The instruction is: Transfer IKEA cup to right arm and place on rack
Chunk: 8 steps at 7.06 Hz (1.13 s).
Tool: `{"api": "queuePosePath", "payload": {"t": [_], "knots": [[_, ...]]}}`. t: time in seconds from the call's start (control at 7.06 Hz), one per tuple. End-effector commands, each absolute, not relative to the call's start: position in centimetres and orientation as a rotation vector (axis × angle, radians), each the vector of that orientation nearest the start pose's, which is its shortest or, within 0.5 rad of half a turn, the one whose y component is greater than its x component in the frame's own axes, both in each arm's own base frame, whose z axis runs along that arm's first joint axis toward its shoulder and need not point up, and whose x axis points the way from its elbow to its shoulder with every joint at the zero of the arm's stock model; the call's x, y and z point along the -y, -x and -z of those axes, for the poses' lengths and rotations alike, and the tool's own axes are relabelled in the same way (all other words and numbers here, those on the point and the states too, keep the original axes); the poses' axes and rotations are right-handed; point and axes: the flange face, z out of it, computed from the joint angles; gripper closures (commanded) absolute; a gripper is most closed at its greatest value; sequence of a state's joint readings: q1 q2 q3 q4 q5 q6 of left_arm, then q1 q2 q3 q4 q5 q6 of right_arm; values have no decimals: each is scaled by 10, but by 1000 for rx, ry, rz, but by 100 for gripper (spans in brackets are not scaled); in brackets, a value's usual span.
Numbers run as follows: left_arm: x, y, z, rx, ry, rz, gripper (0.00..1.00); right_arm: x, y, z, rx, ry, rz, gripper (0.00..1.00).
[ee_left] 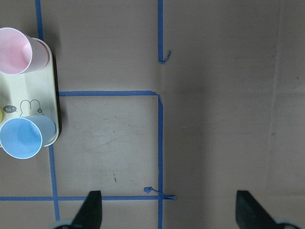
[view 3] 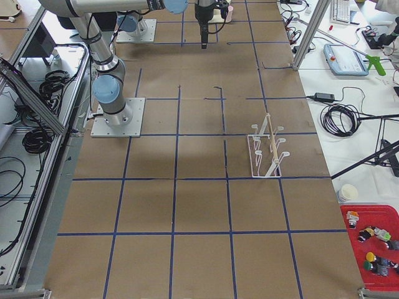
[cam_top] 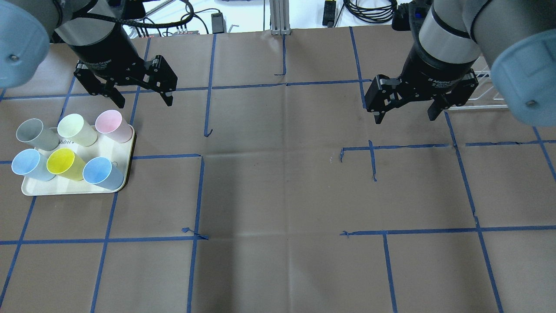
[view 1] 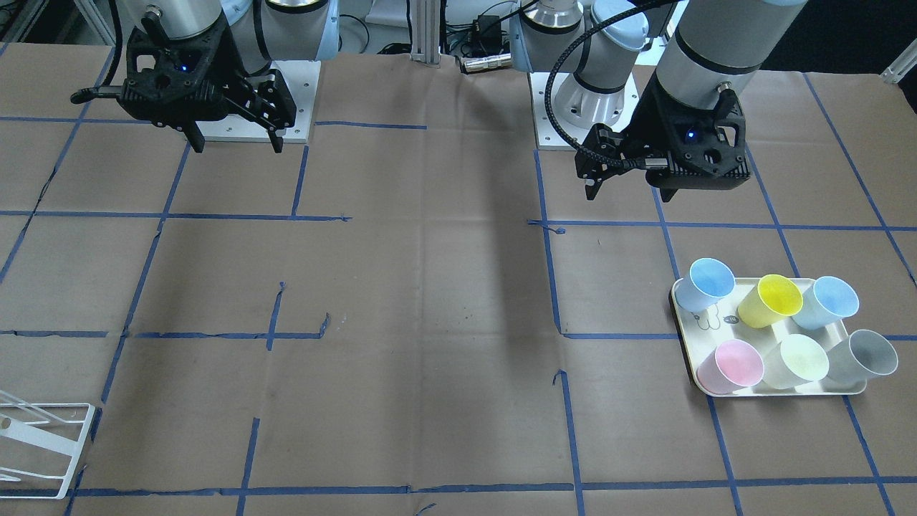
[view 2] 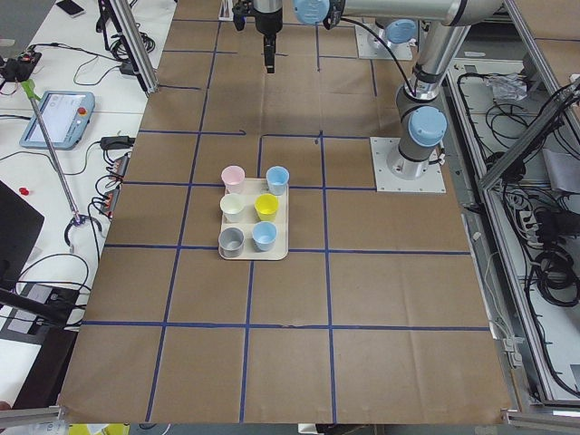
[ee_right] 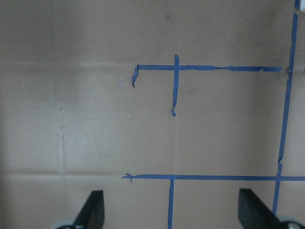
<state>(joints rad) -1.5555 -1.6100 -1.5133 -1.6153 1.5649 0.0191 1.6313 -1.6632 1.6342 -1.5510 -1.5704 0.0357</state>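
Note:
Several IKEA cups stand on a cream tray point(cam_top: 74, 188) at my left: pink point(cam_top: 114, 124), pale green point(cam_top: 76, 129), grey point(cam_top: 34, 134), yellow point(cam_top: 65, 164) and two blue point(cam_top: 102, 173). My left gripper point(cam_top: 144, 103) hovers open and empty just beyond the tray's near right corner. Its wrist view shows the pink cup point(ee_left: 16, 50) and a blue cup point(ee_left: 24, 136) at the left edge. My right gripper point(cam_top: 406, 118) hangs open and empty over bare paper. The white wire rack point(view 3: 268, 149) stands on the right side; in the overhead view the rack point(cam_top: 486, 93) is mostly hidden behind the right arm.
Brown paper with a blue tape grid point(cam_top: 200, 195) covers the table. The arm bases point(view 1: 286, 93) sit on white plates at the robot's edge. A red bin point(view 3: 374, 246) with small parts lies off the table's corner, and a pendant point(view 2: 54, 118) lies on a side bench.

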Motion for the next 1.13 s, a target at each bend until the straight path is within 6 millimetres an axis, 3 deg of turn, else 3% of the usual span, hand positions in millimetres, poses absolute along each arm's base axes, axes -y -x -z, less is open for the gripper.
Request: {"api": "queuePosePath", "payload": {"t": [0.0, 0.99], "knots": [[508, 126, -491, -3149, 0, -43, 0, 445, -160, -498, -3141, 39, 14, 0], [505, 120, -489, -3139, -24, -53, 0, 446, -160, -499, -3142, 39, 19, 0]]}}
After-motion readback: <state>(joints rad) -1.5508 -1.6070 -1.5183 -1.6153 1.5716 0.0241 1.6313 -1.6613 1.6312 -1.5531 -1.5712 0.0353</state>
